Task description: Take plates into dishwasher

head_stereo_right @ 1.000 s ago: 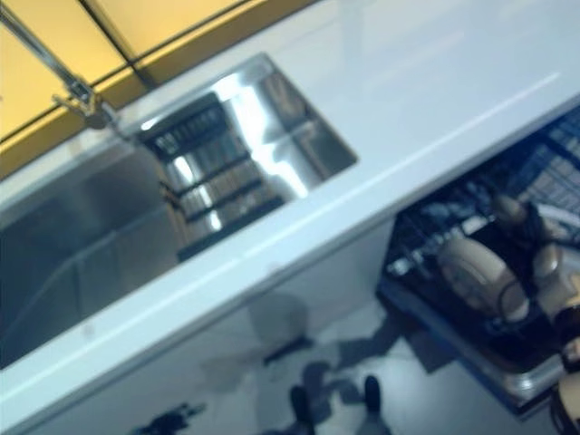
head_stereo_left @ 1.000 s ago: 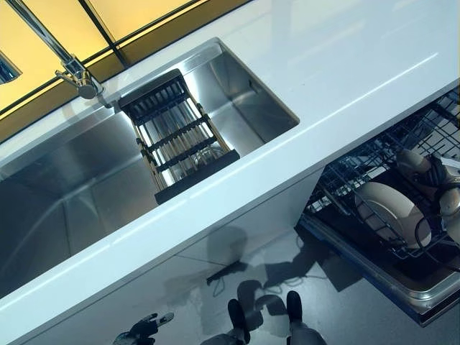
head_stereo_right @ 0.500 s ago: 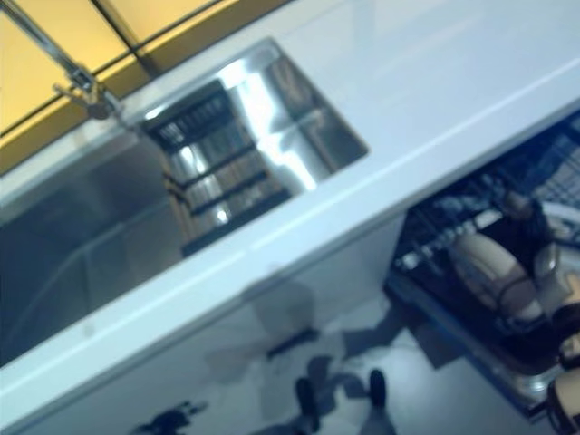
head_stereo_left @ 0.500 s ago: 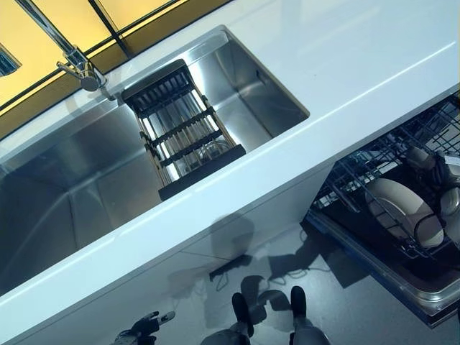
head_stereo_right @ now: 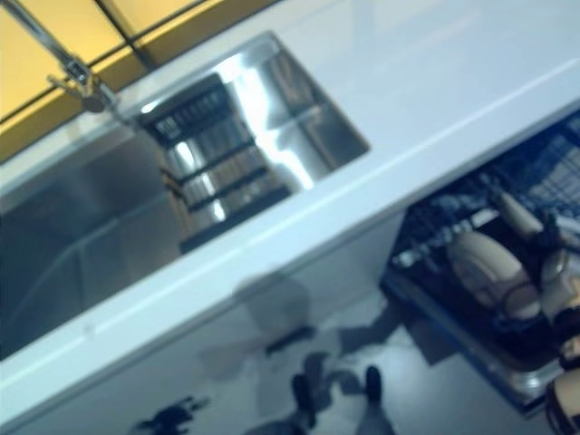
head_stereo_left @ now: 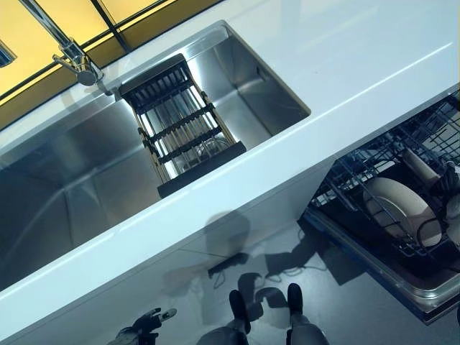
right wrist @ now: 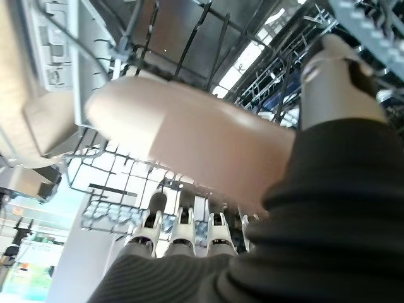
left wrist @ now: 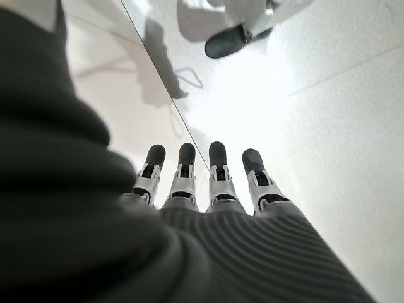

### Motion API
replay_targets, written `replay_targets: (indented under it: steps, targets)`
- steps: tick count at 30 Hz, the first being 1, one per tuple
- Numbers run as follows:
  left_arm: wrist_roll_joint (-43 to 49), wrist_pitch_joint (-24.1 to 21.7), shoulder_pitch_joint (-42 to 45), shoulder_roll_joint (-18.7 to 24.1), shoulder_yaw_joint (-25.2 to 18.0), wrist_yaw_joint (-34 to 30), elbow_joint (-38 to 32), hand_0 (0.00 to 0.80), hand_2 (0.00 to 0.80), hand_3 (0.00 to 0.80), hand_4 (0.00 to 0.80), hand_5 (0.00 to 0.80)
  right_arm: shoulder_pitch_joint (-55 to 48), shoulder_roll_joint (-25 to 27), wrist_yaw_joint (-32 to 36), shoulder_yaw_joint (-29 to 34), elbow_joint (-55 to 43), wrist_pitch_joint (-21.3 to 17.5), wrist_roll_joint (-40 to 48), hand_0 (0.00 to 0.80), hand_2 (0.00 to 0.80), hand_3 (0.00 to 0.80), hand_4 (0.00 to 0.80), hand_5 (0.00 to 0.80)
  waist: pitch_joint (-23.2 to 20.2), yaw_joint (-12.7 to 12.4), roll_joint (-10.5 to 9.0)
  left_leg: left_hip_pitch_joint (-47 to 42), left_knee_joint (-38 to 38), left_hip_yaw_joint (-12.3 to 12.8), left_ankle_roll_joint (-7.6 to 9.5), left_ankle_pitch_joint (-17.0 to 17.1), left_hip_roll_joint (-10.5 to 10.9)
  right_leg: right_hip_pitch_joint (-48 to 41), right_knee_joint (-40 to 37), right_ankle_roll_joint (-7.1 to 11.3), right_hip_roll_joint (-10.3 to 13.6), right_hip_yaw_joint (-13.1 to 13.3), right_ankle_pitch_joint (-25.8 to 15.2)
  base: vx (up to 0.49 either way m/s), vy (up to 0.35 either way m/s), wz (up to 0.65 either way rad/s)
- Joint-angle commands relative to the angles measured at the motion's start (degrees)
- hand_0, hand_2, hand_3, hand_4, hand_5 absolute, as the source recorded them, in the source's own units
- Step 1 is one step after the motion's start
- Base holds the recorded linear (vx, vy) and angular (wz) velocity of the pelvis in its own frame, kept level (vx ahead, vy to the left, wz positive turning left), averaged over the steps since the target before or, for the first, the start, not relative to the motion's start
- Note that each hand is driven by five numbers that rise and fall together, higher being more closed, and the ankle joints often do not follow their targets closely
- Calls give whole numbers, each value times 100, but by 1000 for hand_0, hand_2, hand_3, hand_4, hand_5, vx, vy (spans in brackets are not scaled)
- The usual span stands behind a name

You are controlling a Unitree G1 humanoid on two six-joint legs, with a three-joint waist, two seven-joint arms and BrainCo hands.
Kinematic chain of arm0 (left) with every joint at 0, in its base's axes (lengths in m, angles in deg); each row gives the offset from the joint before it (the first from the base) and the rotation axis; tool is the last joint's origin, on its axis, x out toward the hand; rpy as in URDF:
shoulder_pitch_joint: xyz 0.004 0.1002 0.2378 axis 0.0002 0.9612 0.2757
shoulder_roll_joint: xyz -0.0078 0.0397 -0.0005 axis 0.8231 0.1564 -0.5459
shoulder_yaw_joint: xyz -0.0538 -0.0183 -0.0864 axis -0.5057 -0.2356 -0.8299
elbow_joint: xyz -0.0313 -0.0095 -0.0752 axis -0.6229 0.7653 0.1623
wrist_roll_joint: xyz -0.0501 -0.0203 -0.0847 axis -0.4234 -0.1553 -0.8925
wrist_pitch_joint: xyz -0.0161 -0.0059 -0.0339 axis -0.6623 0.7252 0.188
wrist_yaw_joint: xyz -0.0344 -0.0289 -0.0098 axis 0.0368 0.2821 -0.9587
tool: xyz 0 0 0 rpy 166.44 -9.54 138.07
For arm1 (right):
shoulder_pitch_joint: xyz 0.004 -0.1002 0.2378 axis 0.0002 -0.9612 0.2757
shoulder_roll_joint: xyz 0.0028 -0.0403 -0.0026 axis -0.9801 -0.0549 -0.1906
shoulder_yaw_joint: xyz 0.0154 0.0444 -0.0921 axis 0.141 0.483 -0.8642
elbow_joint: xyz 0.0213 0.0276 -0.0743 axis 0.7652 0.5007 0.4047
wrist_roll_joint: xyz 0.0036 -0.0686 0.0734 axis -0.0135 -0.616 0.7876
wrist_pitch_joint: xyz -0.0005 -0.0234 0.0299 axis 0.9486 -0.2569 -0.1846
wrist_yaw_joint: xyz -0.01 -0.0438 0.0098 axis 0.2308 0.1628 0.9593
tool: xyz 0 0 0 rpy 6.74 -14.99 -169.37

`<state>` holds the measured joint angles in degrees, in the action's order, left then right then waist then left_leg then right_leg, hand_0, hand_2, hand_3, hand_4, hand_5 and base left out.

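A cream plate (head_stereo_left: pixel 399 210) stands on edge in the dishwasher rack (head_stereo_left: pixel 424 136), at 4 o'clock from the sink (head_stereo_left: pixel 144 151). Right hand (right wrist: pixel 183 235), fingers straight and gripping nothing, sits just beside it. Left hand (left wrist: pixel 208 183), fingers straight, hangs empty near the floor.
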<state>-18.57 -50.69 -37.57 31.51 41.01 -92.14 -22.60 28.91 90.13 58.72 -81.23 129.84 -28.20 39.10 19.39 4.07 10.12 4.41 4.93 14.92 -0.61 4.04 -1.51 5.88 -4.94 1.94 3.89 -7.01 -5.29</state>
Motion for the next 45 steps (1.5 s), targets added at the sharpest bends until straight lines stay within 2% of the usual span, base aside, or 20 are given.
replay_targets:
  steps: [1,7,8,9,16,20,24,26,28,29,31,33,34,35,37,39,42,45]
  targets:
    - [79,47,-7,243,75,12,323,0,0,0,0,0,108,574,188,115,-391,302,214,0,0,0,0,0,-523,35,-554,-325,7,37,-137,-456,-67,-51,-6,391,145,-157,164,55,16,-1]
    - [258,12,102,322,-60,42,477,0,0,0,0,0,179,1115,484,210,-730,426,411,0,0,0,0,0,-798,111,-954,-491,7,92,-137,-517,-148,-222,-6,417,52,-81,197,57,20,-3]
    - [258,11,102,321,-61,42,477,0,0,0,0,0,181,1115,484,208,-730,426,411,0,0,0,0,0,-797,110,-954,-493,7,93,-137,-518,-148,-224,-6,417,52,-80,197,91,39,-12]
    - [325,20,140,328,-115,68,545,0,0,0,0,0,306,1353,627,174,-773,408,466,0,0,0,0,0,-932,140,-1071,-584,7,128,-138,-536,-177,-315,-6,418,21,-44,221,94,44,-12]
    - [482,46,273,282,-280,129,725,0,0,0,0,0,659,1966,975,65,-924,509,701,0,0,0,0,0,-1329,226,-1342,-850,7,206,-177,-654,-241,-583,-6,463,-40,15,325,83,72,-7]
    - [545,53,319,225,-376,123,871,0,0,0,0,0,542,2072,1198,222,-841,646,991,0,0,0,0,0,-1510,248,-1422,-969,7,269,-161,-707,-263,-707,-6,458,-59,-2,372,33,95,-10]
    - [492,-15,303,204,-549,115,1046,0,0,0,0,0,-214,1903,1304,961,-392,661,1111,0,0,0,0,0,-1598,271,-1466,-1229,7,370,-41,-804,-239,-936,92,388,-66,-9,462,4,144,-9]
    - [497,-45,254,249,-580,126,1067,0,0,0,0,0,-706,1817,1291,1401,-201,605,1119,0,0,0,0,0,-1516,278,-1459,-1345,7,372,21,-793,-206,-918,414,360,-57,21,602,-63,159,-2]
    - [519,-22,126,341,-632,109,1080,0,0,0,0,0,-1482,1578,1219,2086,32,513,1265,0,0,0,0,0,-1366,337,-1475,-1323,-339,389,116,-969,-182,-906,688,354,-12,73,682,-106,175,1]
    - [533,-23,104,359,-612,109,1080,0,0,0,0,0,-1632,1552,1212,2227,32,518,1293,0,0,0,0,0,-1348,317,-1488,-1319,-375,395,126,-992,-182,-907,704,356,-6,80,685,-144,187,-1]
    - [618,-19,-15,420,-582,107,1091,0,0,0,0,0,-2289,1180,1118,2733,277,379,1523,0,0,0,0,0,-1214,394,-1484,-1239,-795,489,234,-1216,-160,-866,777,419,58,207,591,-152,188,-7]
    - [786,-14,-67,462,-538,112,1069,0,0,0,0,0,-2669,819,1089,3004,460,353,1502,0,0,0,0,0,-1110,419,-1476,-1195,-994,566,318,-1357,-105,-817,612,583,135,327,301,-157,171,-10]
    - [759,-44,-63,521,-550,140,1052,0,0,0,0,0,-2808,545,1059,3046,520,243,1489,0,0,0,0,0,-1033,398,-1468,-1207,-955,636,349,-1352,-66,-723,361,749,203,332,-70,-217,138,-20]
    - [780,-39,-73,587,-555,134,1031,0,0,0,0,0,-2893,377,1051,3050,548,180,1481,0,0,0,0,0,-976,389,-1451,-1215,-885,672,362,-1336,-42,-592,232,825,236,365,-301,-254,114,-38]
    - [645,-2,-85,723,-601,179,992,0,0,0,0,0,-2961,89,1131,3024,533,135,1528,0,0,0,0,0,-910,327,-1408,-1192,-676,638,396,-1225,-12,-357,260,839,289,302,-478,-240,62,-67]
    - [579,14,-79,791,-671,238,974,0,0,0,0,0,-2942,-119,1217,2908,514,144,1460,0,0,0,0,0,-900,270,-1370,-1163,-462,575,414,-1105,-14,-238,529,808,287,248,-446,-239,-7,-85]
    - [488,75,-145,909,-810,203,1031,0,0,0,0,0,-3047,-415,1276,2871,647,176,1541,0,0,0,0,0,-1005,184,-1283,-897,-260,462,459,-881,-96,-300,1399,608,296,72,32,-262,-95,-45]
    - [643,70,-243,948,-807,44,1204,0,0,0,0,0,-3199,-629,1310,2948,1070,189,1626,0,0,0,0,0,-1188,66,-1359,-311,-598,189,478,-909,-88,-668,1631,464,337,147,260,-233,-201,-2]
